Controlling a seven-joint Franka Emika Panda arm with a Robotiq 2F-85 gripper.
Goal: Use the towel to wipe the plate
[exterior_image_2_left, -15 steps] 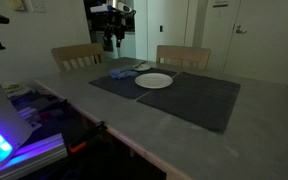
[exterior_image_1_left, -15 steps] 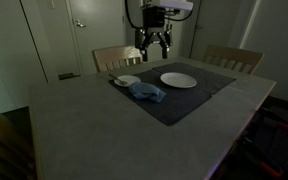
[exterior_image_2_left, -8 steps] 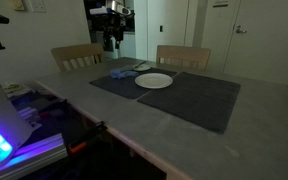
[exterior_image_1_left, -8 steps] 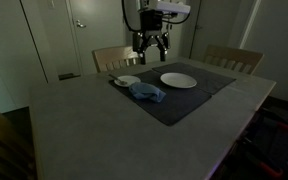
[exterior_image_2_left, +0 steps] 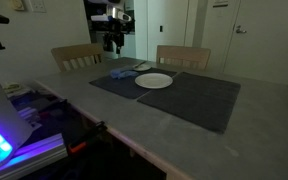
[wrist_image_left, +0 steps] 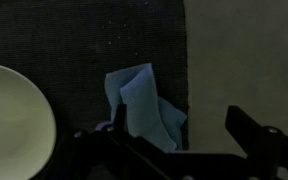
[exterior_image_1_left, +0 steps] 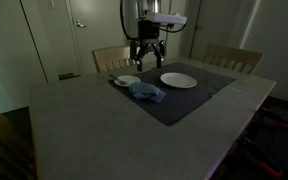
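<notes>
Hovering gripper (exterior_image_1_left: 147,61) — jaws spread, empty | only wrist view resolves towel (wrist_image_left: 144,108) folds

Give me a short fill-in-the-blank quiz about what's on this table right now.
The crumpled towel is ___ in colour.
The white plate lies on a dark ___.
The gripper hangs above the table, its jaws ___ and holding nothing.
Missing words: blue; placemat; open.
</notes>
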